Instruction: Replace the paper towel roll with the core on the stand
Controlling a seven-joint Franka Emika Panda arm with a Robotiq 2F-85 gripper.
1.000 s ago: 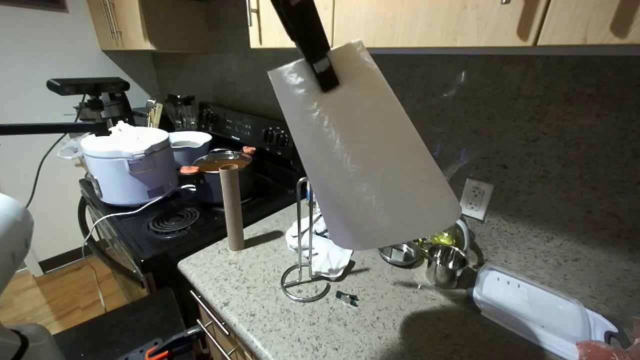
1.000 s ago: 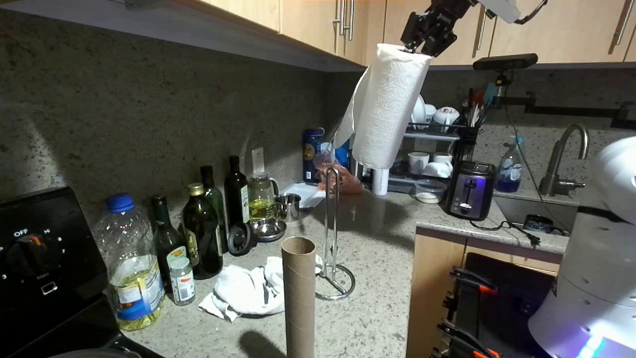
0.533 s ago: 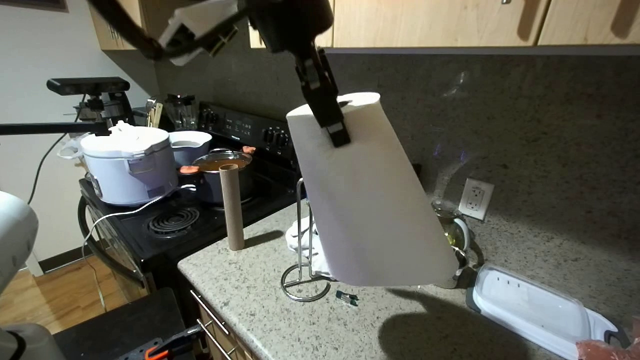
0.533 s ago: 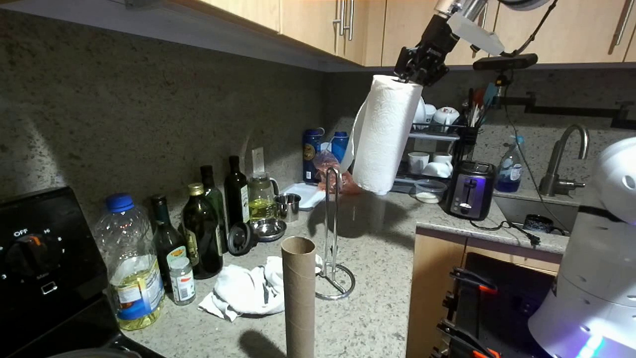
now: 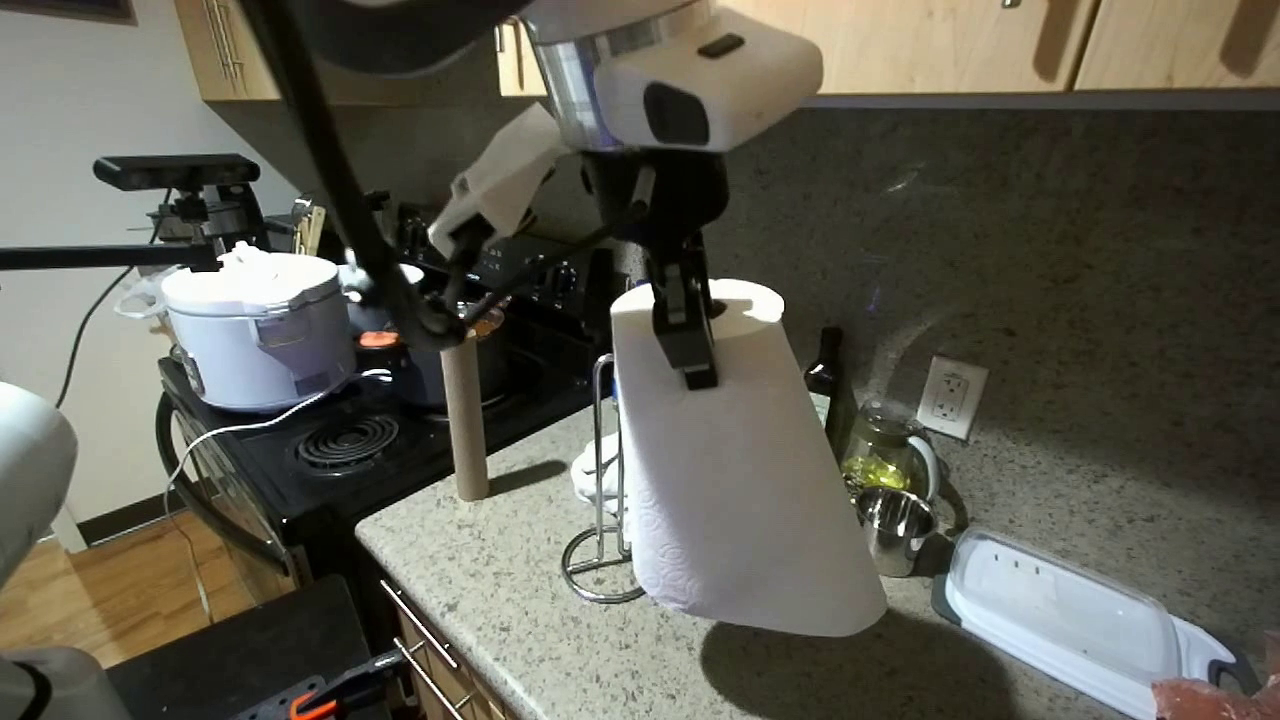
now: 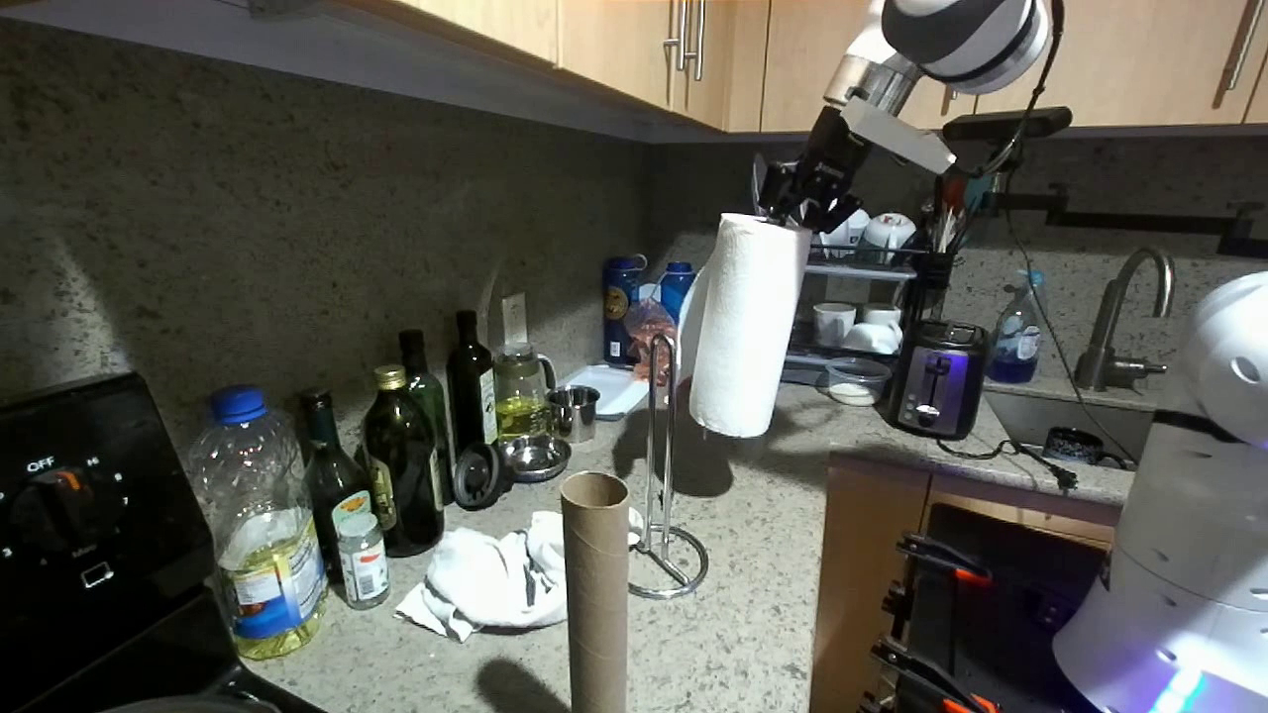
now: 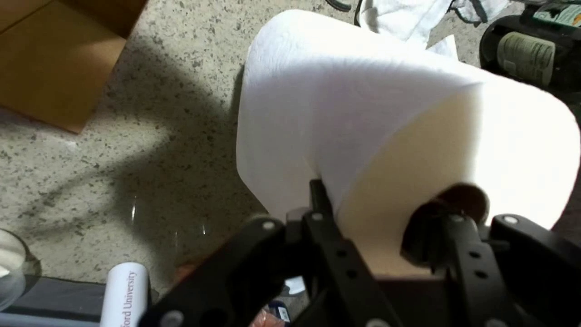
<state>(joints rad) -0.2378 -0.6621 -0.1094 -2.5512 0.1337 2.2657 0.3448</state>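
Counter [image 5: 560, 640]: grey and speckled, along a dark wall [image 5: 1100, 300] below wooden cupboards [image 5: 880, 45]
Stove [image 5: 270, 465]: black, set against the counter's end, a white cooker [image 5: 265, 335] standing on it
Robot arm [image 6: 956, 40]: reaching down into both exterior views from the top
Paper towel roll [image 5: 740, 480]: white and fat, held in the air over the counter, leaning, off the stand [image 6: 669, 456] and near it, a loose sheet flaring at its side; whether that sheet touches the wire, cannot tell
Stand: thin metal wire, upright on its ring base on the counter
Cardboard tube [image 6: 597, 594]: brown and slim, upright on the counter near the stove, apart from the stand, which comes between tube and roll in both exterior views
Dark bottles [image 6: 411, 475]: upright in a group along the wall
Cloth [image 6: 495, 584]: white, crumpled on the counter, between bottles and tube in an exterior view
Gripper [image 7: 383, 202]: jaws parted partway, pinching the roll's side at its upper end, one finger in the hollow centre, one along the outside
Steel cup [image 6: 575, 416]: on the counter, just beside a glass jug [image 6: 520, 381] holding yellow liquid
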